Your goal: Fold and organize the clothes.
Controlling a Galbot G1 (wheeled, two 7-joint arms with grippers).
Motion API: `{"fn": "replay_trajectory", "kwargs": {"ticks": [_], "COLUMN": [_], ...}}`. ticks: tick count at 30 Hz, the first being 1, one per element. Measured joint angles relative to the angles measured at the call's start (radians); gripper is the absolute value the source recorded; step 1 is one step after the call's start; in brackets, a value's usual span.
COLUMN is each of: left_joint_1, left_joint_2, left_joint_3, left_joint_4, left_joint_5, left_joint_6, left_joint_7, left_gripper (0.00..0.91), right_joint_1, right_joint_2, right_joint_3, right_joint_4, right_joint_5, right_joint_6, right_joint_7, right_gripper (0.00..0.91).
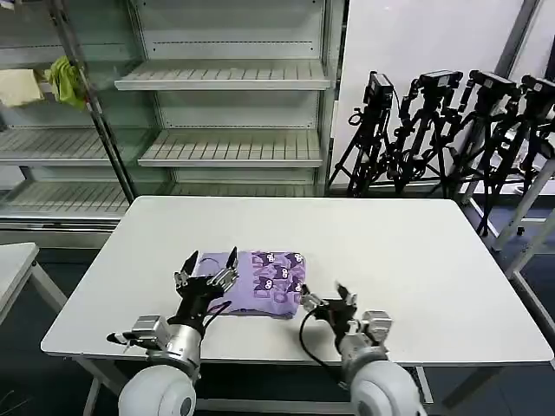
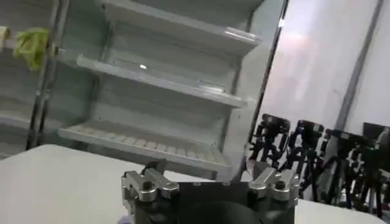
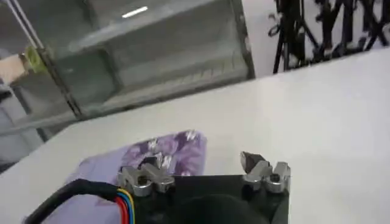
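The lavender T-shirt [image 1: 260,282] lies folded into a small rectangle on the white table [image 1: 390,251], its dark purple print facing up. In the right wrist view the shirt [image 3: 152,158] shows just beyond the fingers. My left gripper [image 1: 210,262] hovers open over the shirt's left edge, with nothing between its fingers. The same left gripper [image 2: 207,173] shows spread wide in its wrist view. Just off the shirt's right edge my right gripper [image 1: 325,293] is open and empty; in its wrist view the right gripper [image 3: 198,161] has its jaws apart.
Metal shelving [image 1: 225,147] stands behind the table, with a yellow-green cloth [image 1: 65,80] and a pale cream cloth [image 1: 17,87] at the upper left. Black tripods [image 1: 451,130] stand at the back right. A second table edge [image 1: 13,260] is at the left.
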Motion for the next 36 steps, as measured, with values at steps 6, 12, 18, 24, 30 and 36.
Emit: {"fn": "replay_trajectory", "kwargs": {"ticks": [6, 12, 18, 24, 30, 36], "left_joint_1": [0.027, 0.044, 0.059, 0.065, 0.075, 0.079], "left_joint_2": [0.009, 0.014, 0.016, 0.016, 0.016, 0.017], "left_joint_3": [-0.026, -0.038, -0.043, -0.048, -0.05, -0.053], "left_joint_4": [-0.019, -0.029, -0.034, -0.037, -0.038, -0.039], "left_joint_5": [0.001, -0.001, -0.001, -0.001, 0.0, 0.0], "left_joint_6": [-0.007, -0.012, -0.019, -0.024, -0.029, -0.031], "left_joint_7": [0.001, 0.002, 0.002, 0.002, 0.002, 0.003], "left_gripper": [0.907, 0.907, 0.907, 0.907, 0.907, 0.907], "right_joint_1": [0.019, 0.027, 0.033, 0.034, 0.032, 0.026], "right_joint_2": [0.056, 0.089, 0.103, 0.111, 0.111, 0.103], "right_joint_3": [-0.039, -0.059, -0.063, -0.063, -0.067, -0.065], "right_joint_4": [-0.066, -0.099, -0.118, -0.129, -0.131, -0.126], "right_joint_5": [0.019, 0.024, 0.024, 0.018, 0.01, -0.005], "right_joint_6": [0.0, -0.001, -0.001, 0.0, 0.004, 0.012], "right_joint_7": [0.011, 0.014, 0.016, 0.011, 0.005, -0.005], "right_gripper": [0.907, 0.786, 0.081, 0.0, 0.0, 0.0]}}
